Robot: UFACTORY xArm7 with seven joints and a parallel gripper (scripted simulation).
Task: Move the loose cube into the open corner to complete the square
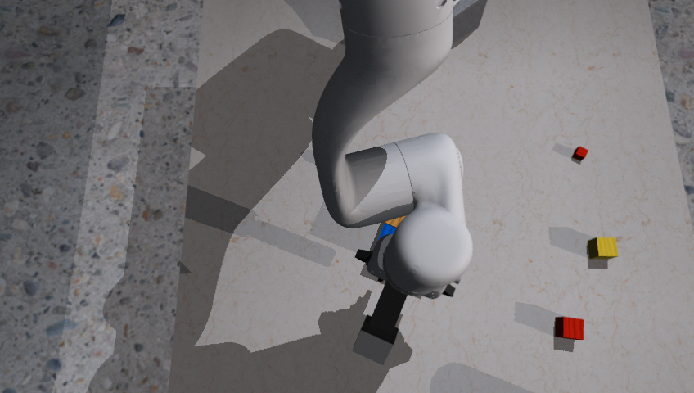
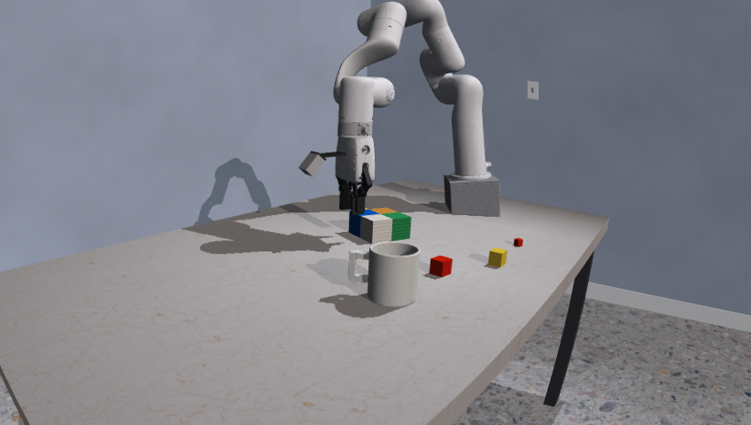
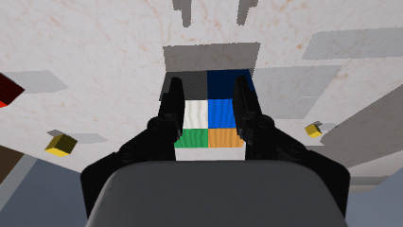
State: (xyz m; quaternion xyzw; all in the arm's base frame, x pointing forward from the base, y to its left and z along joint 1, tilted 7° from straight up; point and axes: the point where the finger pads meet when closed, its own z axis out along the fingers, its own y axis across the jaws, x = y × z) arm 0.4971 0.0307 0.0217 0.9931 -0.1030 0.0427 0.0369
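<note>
The pale table (image 1: pixel 535 194) (image 2: pixel 211 315) (image 3: pixel 118 28) spreads under everything. The white arm (image 1: pixel 389 88) (image 2: pixel 355 104) rises from a grey base (image 1: pixel 470 21) (image 2: pixel 471 196) at the far side and bends over to the left, its wrist pointing down. Its gripper (image 1: pixel 377 265) (image 2: pixel 352 209) (image 3: pixel 208 89) is partly open, the two black fingers apart with nothing pinched between them, and it hangs low at the four cubes. Whether a fingertip touches them, I cannot tell.

A mug (image 2: pixel 394 274) stands upright at the near side, its handle to the left.

Beyond it, the white cube (image 2: pixel 379 228) (image 3: pixel 195 113), blue cube (image 1: pixel 387 231) (image 2: pixel 355 224) (image 3: pixel 220 113), green cube (image 2: pixel 400 226) (image 3: pixel 191 138) and orange cube (image 1: pixel 394 221) (image 2: pixel 384 210) (image 3: pixel 225 138) form a two-by-two square. The loose cube is among them; which one, I cannot tell. No gap shows at the visible seams.

To the right, a red cube (image 1: pixel 569 327) (image 2: pixel 440 266) (image 3: pixel 9 90) sits nearer and a yellow cube (image 1: pixel 602 247) (image 2: pixel 497 257) (image 3: pixel 61 145) farther. Farther still lies a small red cube (image 1: pixel 579 153) (image 2: pixel 517 242). The wrist view also shows a small yellow cube (image 3: pixel 313 130), well apart from the square.
</note>
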